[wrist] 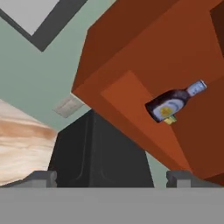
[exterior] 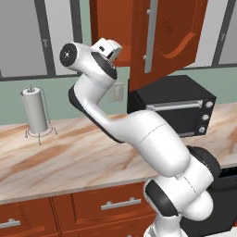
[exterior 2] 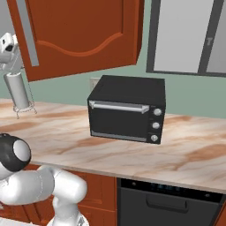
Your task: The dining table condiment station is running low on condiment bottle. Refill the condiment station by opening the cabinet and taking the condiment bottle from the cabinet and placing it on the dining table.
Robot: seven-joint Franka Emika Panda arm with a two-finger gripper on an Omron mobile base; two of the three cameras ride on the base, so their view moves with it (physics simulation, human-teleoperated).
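Looking along my hand, I see inside the open cabinet, where the condiment bottle stands on the cabinet's floor, dark with a pale cap and a round label; the two base views do not show the bottle in that compartment, and give me its swung-open door with the vertical silver bar handle instead. The left base view shows my arm bent up toward the cabinet's underside; the right base view shows the black toaster oven head-on, with its three knobs and a dark appliance front below the table edge. The veined marble table runs along a pale green wall, carrying the toaster oven on the right and a paper towel holder far left, with red-brown drawers beneath. My pincer is spread wide and pinching nothing; the bottle lies ahead of it, deeper in the cabinet, well apart from both fingertips.
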